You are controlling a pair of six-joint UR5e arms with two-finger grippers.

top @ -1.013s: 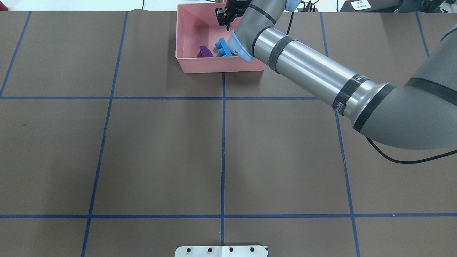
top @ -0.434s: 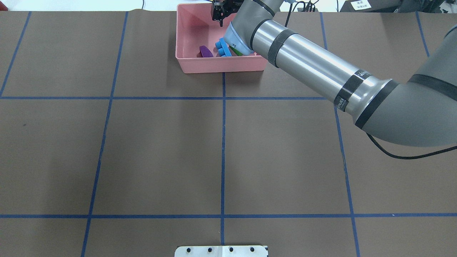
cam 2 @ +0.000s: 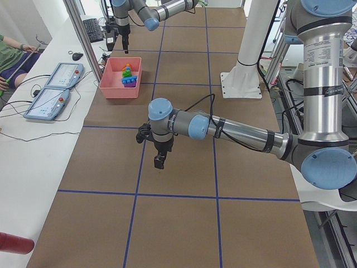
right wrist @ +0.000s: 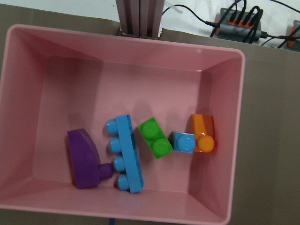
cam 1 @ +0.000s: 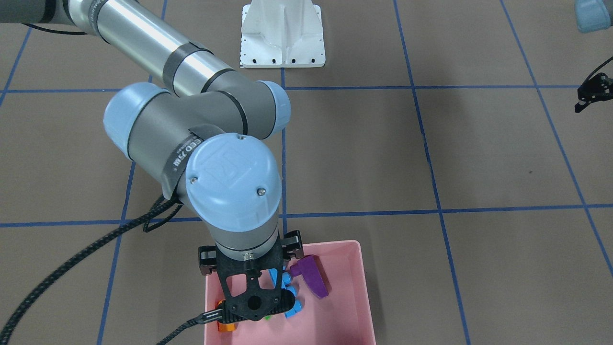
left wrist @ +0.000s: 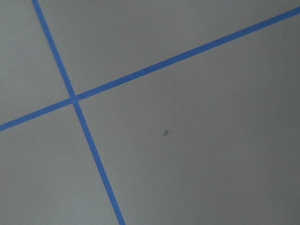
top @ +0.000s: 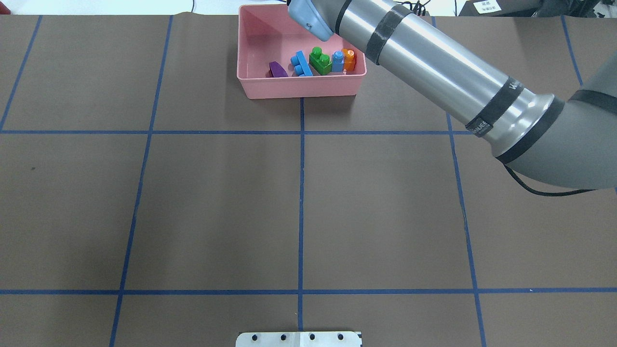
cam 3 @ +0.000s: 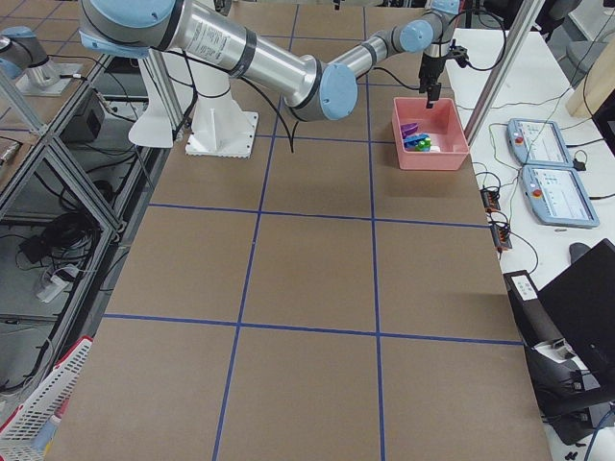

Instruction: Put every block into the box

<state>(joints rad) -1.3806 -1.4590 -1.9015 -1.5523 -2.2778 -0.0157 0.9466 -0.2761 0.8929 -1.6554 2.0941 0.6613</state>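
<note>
We are in a robotics lab. Two industrial arms (cam 2: 240,131) reach over a brown-covered table (top: 217,207) gridded with blue tape (top: 301,193), where a white metal base (cam 1: 282,33) stands. Aluminium frame posts (cam 3: 498,67) border it. A white side bench (cam 2: 33,145) carries touch-screen pendants (cam 2: 64,75), a keyboard (cam 2: 92,28) and cables. A power strip (right wrist: 239,27) lies nearby, and a person's sleeve (cam 2: 11,50) shows at the bench.
</note>
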